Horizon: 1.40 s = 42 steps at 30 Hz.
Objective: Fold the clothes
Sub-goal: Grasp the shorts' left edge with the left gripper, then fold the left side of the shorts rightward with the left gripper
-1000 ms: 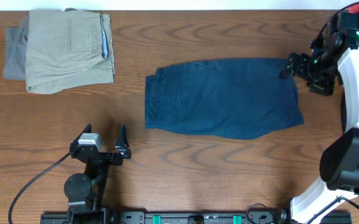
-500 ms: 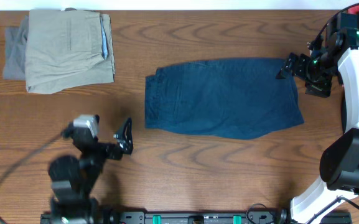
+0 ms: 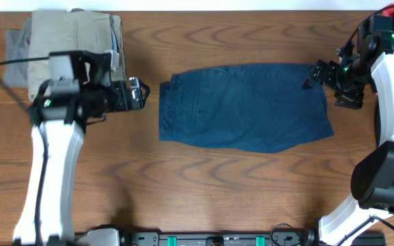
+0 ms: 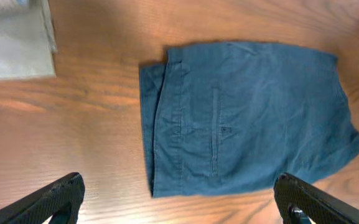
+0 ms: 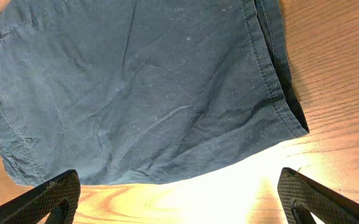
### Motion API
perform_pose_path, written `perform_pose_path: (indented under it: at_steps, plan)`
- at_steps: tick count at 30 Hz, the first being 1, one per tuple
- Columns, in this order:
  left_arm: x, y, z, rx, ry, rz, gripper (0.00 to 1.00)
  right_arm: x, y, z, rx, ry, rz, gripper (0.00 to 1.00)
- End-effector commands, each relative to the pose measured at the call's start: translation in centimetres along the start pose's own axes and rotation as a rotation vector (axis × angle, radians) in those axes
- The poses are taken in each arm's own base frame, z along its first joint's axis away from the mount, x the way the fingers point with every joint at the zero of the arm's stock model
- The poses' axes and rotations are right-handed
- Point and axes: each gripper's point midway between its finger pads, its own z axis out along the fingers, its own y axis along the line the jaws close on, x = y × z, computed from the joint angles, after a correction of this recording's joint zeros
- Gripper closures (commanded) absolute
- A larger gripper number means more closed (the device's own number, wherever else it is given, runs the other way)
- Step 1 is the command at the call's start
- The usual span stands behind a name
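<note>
Left gripper (image 3: 136,93): open, jaws spread wide, nothing held. In the left wrist view both fingers (image 4: 58,194) sit at the bottom corners, far apart. It hangs above bare table (image 3: 217,184), just beside the left edge of the shorts (image 3: 244,106), between them and the khaki pile (image 3: 67,31). Contact with the table: none. The left arm crosses over the pile's right part.

Right gripper (image 3: 314,73): open too, empty. In the right wrist view its fingers (image 5: 51,194) are far apart at the bottom corners. It is over the shorts' top right corner, by the hem. It does not touch the cloth.

The shorts are navy and lie flat at mid table, long side running left to right. Waistband is at the left with a doubled edge showing, and there is a stitched pocket seam near the middle. The hem end is on the right, and the lower edge is a bit curved. Light wrinkles, no bunching.

The khaki pile is folded, in the top left corner, well apart from the shorts. A grey garment (image 3: 16,51) sticks out under its left side.
</note>
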Motion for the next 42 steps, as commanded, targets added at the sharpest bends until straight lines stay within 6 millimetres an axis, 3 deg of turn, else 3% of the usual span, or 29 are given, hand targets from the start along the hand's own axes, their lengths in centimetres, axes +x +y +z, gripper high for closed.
perform_pose_path:
  at_steps: [1,9,17,22,32,34,38,42]
  plan:
    - [0.0,1.0,3.1,0.017,0.059,-0.13,0.02,0.2,0.7,-1.1,-0.014,-0.018,-0.022,0.01]
    - [2.9,3.5,9.2,0.002,0.231,-0.201,0.02,0.0,1.0,-1.1,-0.028,-0.027,-0.032,0.01]
    - [6.7,2.3,14.9,0.017,0.381,-0.163,0.02,0.1,1.2,-1.0,-0.029,-0.027,-0.038,0.01]
    - [8.9,1.6,17.1,0.019,0.454,-0.145,0.02,0.1,1.2,-1.0,-0.027,-0.024,-0.048,0.01]
    - [11.9,2.7,19.4,-0.004,0.547,-0.189,0.01,0.2,1.1,-1.0,-0.026,-0.02,-0.055,0.01]
    - [12.2,2.6,19.7,-0.005,0.558,-0.185,0.22,0.3,1.1,-1.0,-0.026,-0.02,-0.055,0.01]
    - [12.4,2.4,19.7,-0.005,0.565,-0.181,0.92,0.3,1.1,-1.0,-0.025,-0.017,-0.054,0.01]
    - [12.5,3.1,19.2,-0.032,0.574,-0.207,0.94,0.5,1.0,-1.0,-0.023,-0.009,-0.053,0.01]
